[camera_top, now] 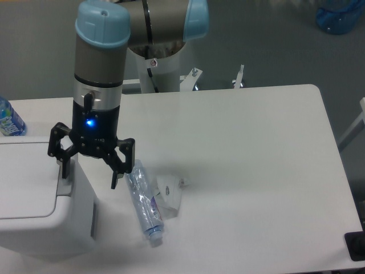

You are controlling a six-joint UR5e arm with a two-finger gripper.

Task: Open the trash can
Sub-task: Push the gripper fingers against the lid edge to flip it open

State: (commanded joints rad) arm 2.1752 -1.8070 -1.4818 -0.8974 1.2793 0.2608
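Note:
The trash can point(40, 228) is a large white boxy bin at the front left, lid flat and shut. Its grey push tab point(67, 184) sits at the lid's right edge. My gripper point(90, 172) hangs at a tilt over the bin's right edge with its fingers spread open and empty. The left finger point(64, 167) is right above the push tab; whether it touches the tab I cannot tell. The right finger point(117, 174) hangs outside the bin, over the table.
A clear plastic bottle point(145, 203) lies on the white table point(245, 171) just right of the gripper, beside a crumpled white wrapper point(169, 197). Another bottle point(8, 119) stands at the left edge behind the bin. A blue container point(340, 16) sits on the floor, top right.

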